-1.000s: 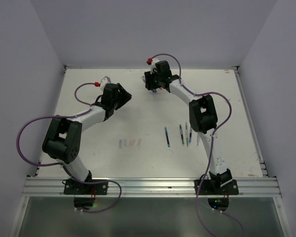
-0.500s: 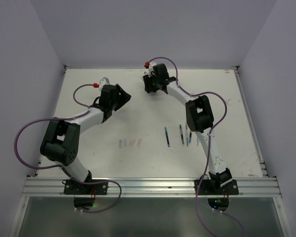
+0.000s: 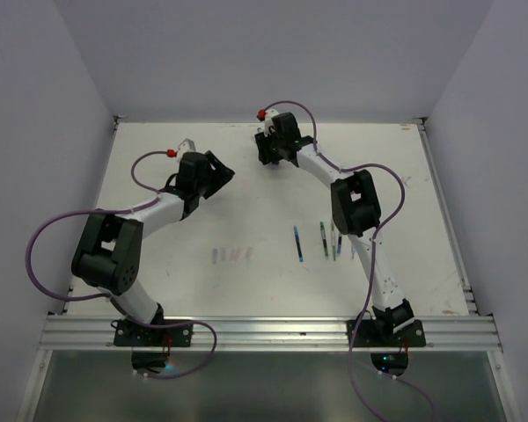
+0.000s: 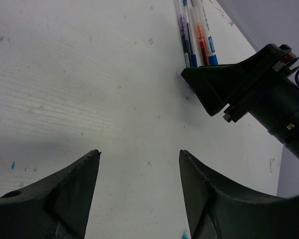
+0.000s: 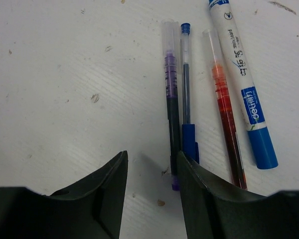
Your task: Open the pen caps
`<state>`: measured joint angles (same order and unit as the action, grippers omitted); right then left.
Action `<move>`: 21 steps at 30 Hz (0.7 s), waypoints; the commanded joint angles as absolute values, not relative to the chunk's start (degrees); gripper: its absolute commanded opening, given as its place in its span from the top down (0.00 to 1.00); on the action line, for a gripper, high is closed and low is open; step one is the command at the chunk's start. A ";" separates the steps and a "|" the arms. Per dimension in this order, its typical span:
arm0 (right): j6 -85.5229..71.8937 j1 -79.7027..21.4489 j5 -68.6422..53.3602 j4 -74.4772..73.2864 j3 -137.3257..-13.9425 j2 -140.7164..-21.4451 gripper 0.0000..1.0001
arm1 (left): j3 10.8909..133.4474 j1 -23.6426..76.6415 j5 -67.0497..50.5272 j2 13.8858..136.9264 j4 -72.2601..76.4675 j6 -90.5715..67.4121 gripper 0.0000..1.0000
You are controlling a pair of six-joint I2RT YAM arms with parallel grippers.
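Overhead, the left end effector (image 3: pixel 223 169) hangs above the left-middle of the counter (image 3: pixel 440 264). The right end effector (image 3: pixel 270 155) is out toward the far edge, apart from it. A row of pens (image 3: pixel 317 241) lies by the right arm's lower link. To the left of that row sit four short pale pieces (image 3: pixel 232 255) (too faint to say whether they are caps).

From the left wrist, the left end effector's jaws are spread wide with only bare counter between them: released, holding nothing. Ahead of it, the right end effector's black body sits low over the counter. Just past that body, the ends of the far pens (image 4: pixel 195 35) show in a tight bundle.

From the right wrist, the right end effector's jaws stand apart with nothing clasped between them, so it too is released. Just ahead of the jaws, four stick-like things lie side by side, nearly parallel:
- The purple pen (image 5: pixel 170 94) has its near tip down by the finger on the right of the view.
- The blue pen (image 5: pixel 186 84) lies just beside the purple one, with a blue cap (image 5: pixel 190 142) seated on its near end.
- The red pen (image 5: pixel 228 117) lies a little apart to the right.
- The white marker (image 5: pixel 238 69) is the thickest, with its own marker cap (image 5: pixel 263 145) in blue and in place.
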<state>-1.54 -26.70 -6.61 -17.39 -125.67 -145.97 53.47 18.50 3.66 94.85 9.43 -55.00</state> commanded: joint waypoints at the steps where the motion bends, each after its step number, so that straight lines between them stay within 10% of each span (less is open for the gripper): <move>1: -0.35 -26.98 -4.92 -17.40 -128.23 -146.51 0.53 | 52.91 17.84 2.81 93.52 11.78 -55.72 0.32; 21: -2.28 -26.98 -7.56 -20.22 -128.94 -149.33 0.57 | 52.56 17.14 1.14 93.95 11.69 -56.34 0.32</move>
